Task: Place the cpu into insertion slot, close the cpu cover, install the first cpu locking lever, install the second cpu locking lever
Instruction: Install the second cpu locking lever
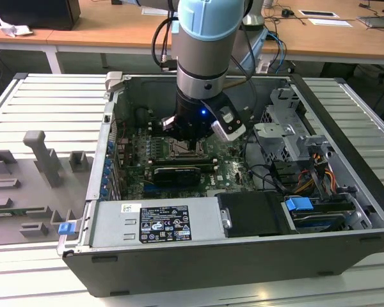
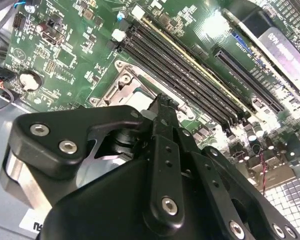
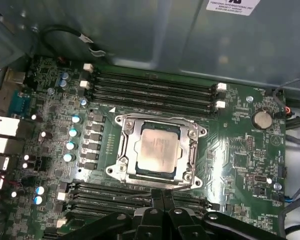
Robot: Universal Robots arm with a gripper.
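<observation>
The cpu (image 3: 157, 146), a pale silver square chip, lies flat in the insertion slot (image 2: 121, 86) on the green board. The cpu cover (image 3: 125, 150), a silvery frame, lies down around the chip, whose top shows through its window. My gripper (image 3: 163, 194) hangs just off one edge of the socket, its two black fingers pressed together with nothing seen between them. A thin metal lever rod (image 3: 132, 195) runs along that same socket edge beside the fingertips. In the exterior view the gripper (image 1: 189, 146) is down inside the open computer case, right over the socket.
Long black memory slots (image 3: 155, 87) flank the socket on two sides. A black card (image 1: 174, 173) lies in front of the gripper in the exterior view. A drive cage (image 1: 288, 131) and cables (image 1: 320, 173) fill the case's right side. Grey fixtures (image 1: 41, 153) stand outside on the left.
</observation>
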